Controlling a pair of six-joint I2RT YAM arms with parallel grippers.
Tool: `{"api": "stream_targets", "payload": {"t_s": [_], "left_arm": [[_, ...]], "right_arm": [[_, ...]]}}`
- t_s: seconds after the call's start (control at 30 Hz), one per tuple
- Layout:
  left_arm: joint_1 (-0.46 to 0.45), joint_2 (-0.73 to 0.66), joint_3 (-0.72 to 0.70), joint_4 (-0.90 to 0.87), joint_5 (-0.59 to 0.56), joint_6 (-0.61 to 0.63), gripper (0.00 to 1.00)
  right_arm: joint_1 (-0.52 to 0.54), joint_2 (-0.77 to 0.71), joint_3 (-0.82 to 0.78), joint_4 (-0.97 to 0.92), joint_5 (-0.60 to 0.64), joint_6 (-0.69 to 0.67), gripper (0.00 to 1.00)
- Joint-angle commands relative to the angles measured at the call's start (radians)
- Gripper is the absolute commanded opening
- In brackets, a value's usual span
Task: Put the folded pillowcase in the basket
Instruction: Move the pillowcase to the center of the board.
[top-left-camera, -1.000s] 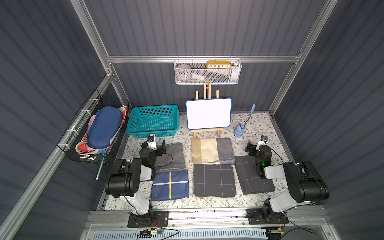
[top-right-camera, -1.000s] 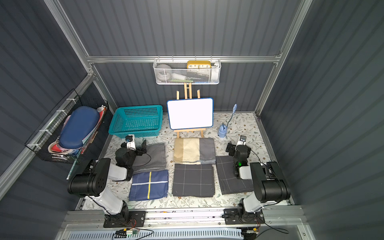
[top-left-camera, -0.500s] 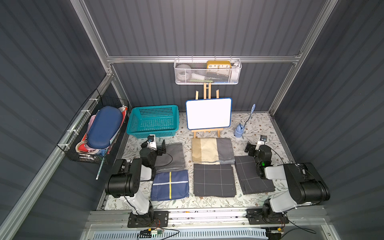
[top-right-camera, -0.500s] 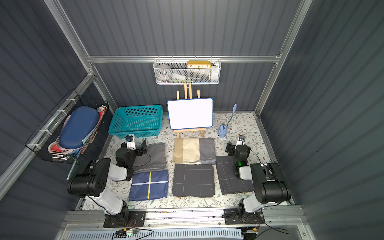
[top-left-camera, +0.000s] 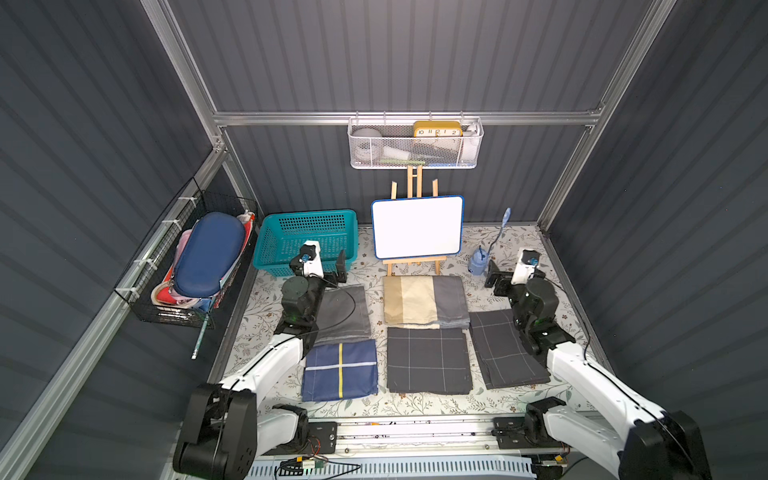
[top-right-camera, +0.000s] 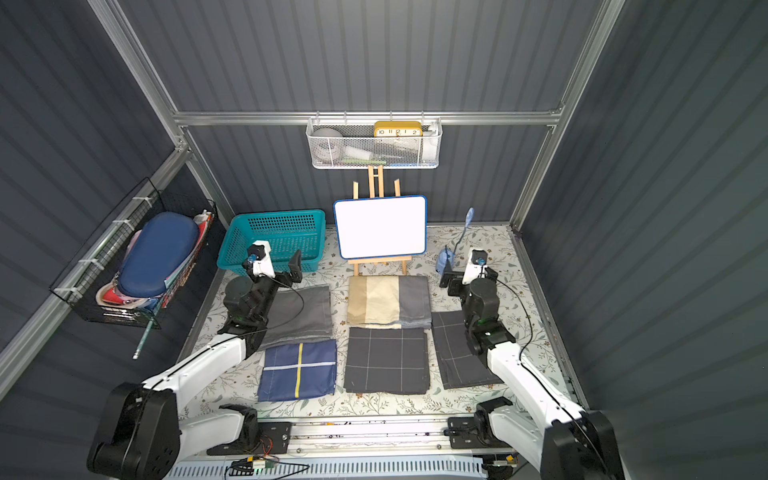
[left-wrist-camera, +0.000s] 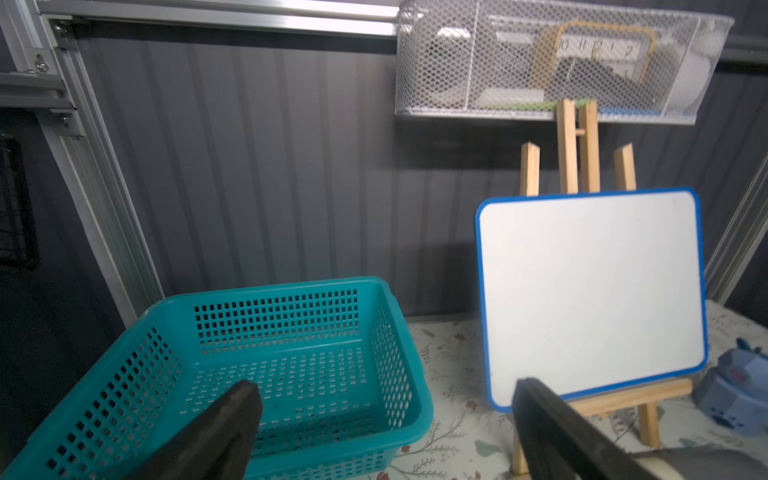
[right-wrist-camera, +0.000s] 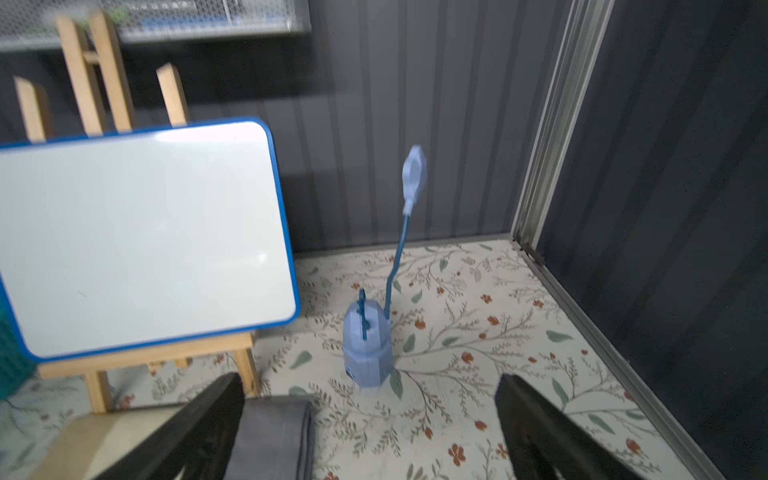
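Note:
The teal basket (top-left-camera: 309, 241) (top-right-camera: 274, 239) (left-wrist-camera: 291, 353) stands empty at the back left of the table. Several folded pillowcases lie flat in front of it: plain grey (top-left-camera: 347, 311), beige and grey (top-left-camera: 424, 301), navy with a yellow stripe (top-left-camera: 340, 370), and two dark checked ones (top-left-camera: 428, 359) (top-left-camera: 505, 349). My left gripper (top-left-camera: 320, 270) (left-wrist-camera: 386, 390) hangs open just in front of the basket's near wall, above the grey pillowcase's far edge, holding nothing. Open and empty too, my right gripper (top-left-camera: 515, 278) (right-wrist-camera: 370, 384) hovers by the beige and grey pillowcase's far right corner.
A whiteboard on a wooden easel (top-left-camera: 417, 226) stands at the back centre. A small blue lamp (top-left-camera: 478, 262) (right-wrist-camera: 368, 345) is right of it. A white mesh basket (top-left-camera: 415, 143) hangs on the back wall, a black wire basket (top-left-camera: 191, 266) on the left wall.
Both arms have stretched out from their folded pose. Both grippers have risen and moved toward the back wall, still open.

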Motion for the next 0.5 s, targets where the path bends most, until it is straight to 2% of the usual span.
{"api": "stream_targets", "payload": {"t_s": [0.0, 0.03, 0.07, 0.13, 0.17, 0.3, 0.37, 0.43, 0.47], "left_arm": [[-0.002, -0.059, 0.052, -0.318, 0.008, -0.264, 0.99], [-0.001, -0.078, 0.058, -0.363, 0.016, -0.302, 0.99], [0.0, -0.098, 0.065, -0.414, 0.02, -0.349, 1.0], [0.003, -0.132, 0.084, -0.521, 0.008, -0.44, 1.0], [0.006, -0.146, 0.09, -0.558, 0.012, -0.468, 1.0], [0.015, -0.14, 0.128, -0.583, 0.193, -0.389, 1.0], [0.015, -0.091, 0.172, -0.617, 0.294, -0.368, 1.0], [0.011, -0.023, 0.218, -0.636, 0.341, -0.328, 1.0], [0.009, 0.016, 0.238, -0.65, 0.392, -0.329, 1.0]], "right_arm": [[-0.017, -0.082, 0.048, -0.299, 0.177, 0.274, 0.99], [-0.028, -0.11, 0.056, -0.397, 0.259, 0.391, 0.99], [-0.066, -0.143, 0.047, -0.421, 0.236, 0.424, 0.99], [-0.13, -0.193, 0.025, -0.422, 0.074, 0.422, 0.99], [-0.135, -0.205, 0.035, -0.457, 0.051, 0.425, 0.99], [-0.135, -0.157, 0.149, -0.739, 0.015, 0.458, 0.99], [-0.135, -0.125, 0.183, -0.827, -0.036, 0.469, 0.99], [-0.132, -0.106, 0.199, -0.886, -0.054, 0.472, 0.99], [-0.131, -0.092, 0.202, -0.91, -0.108, 0.484, 0.98]]}}
